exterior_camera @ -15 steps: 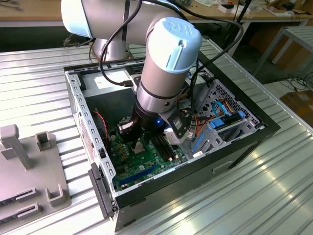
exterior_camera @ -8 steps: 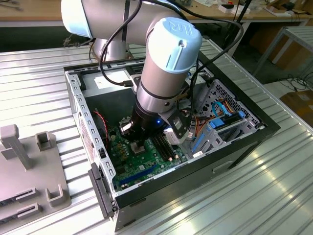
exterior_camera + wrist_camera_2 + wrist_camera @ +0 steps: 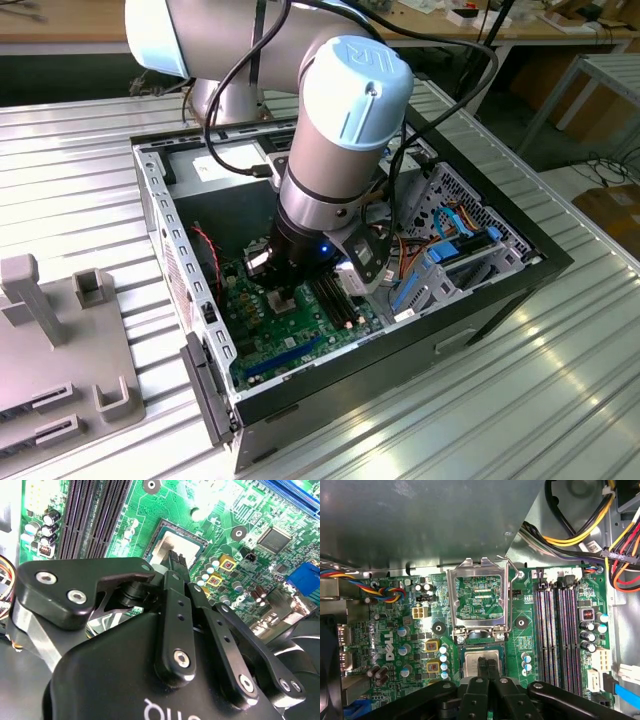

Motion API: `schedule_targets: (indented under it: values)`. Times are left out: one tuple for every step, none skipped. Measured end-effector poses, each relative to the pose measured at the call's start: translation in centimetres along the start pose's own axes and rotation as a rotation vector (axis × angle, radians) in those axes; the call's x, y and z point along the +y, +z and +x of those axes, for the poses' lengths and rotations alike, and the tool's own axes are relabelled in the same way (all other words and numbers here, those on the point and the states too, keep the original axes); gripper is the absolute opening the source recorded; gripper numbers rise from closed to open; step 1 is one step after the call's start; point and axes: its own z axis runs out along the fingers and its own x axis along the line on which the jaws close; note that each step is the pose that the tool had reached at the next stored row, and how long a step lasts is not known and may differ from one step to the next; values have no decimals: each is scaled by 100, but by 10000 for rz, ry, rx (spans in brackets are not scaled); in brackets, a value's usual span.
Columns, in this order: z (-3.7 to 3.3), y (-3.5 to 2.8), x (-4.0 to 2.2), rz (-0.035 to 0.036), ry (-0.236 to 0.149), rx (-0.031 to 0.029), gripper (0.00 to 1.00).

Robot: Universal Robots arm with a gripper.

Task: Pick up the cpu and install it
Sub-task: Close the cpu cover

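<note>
ribbed metal tabletop (image 3: 560, 400) runs under everything, with a workbench and cables further back in the room. on it lies an open computer case (image 3: 500, 300), side panel off, its green motherboard (image 3: 290, 345) facing up. at the exterior view's left a grey plastic fixture (image 3: 60, 340) with upright posts sits well apart from the case. the arm (image 3: 340, 130) reaches down into the case from above, its pale blue capped joint over the opening, and the gripper (image 3: 283, 298) is low over the board, near the case wall on the exterior view's left. in both wrist views the black fingers (image 3: 486, 666) come together, tips pressed side by side with no gap showing between them, standing right over the cpu (image 3: 481, 661). the cpu is a pale silvery square lying flat in the socket (image 3: 479, 630), and the fingertips (image 3: 176, 562) seem to rest on or just above its metal face; i can't tell whether they actually touch. the socket's metal load frame (image 3: 478, 596) stands hinged open, tilted up on the far side of the cpu, with the green board visible through its window. dark ram slots (image 3: 559, 630) run just beside the socket, and small yellow-capped parts (image 3: 432, 647) sit on its other side. bundles of yellow, red and black wires (image 3: 590, 525) hang over the corner of the case, and a blue slot (image 3: 295, 492) edges the board in the second wrist view.
</note>
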Motion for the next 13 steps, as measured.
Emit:
schedule_targets:
  values:
    - [0,0,0,0,0,0,11]
    - [0,0,0,-1,0,0,11]
    - [0,0,0,0,0,-1,11]
    - [0,0,-1,-1,0,0,11]
    - [0,0,-1,0,0,0,11]
    - [0,0,-1,-1,1,0,11]
    - [0,0,-1,0,0,0,11]
    - [0,0,-2,0,0,0,11]
    - [0,0,-2,0,0,0,11]
    - [-11,0,-2,-1,-4,1,11]
    - [-45,-1,0,0,-21,5,11]
    - [-74,-1,2,1,-49,10,11]
    - [-102,-2,4,2,-96,15,11]
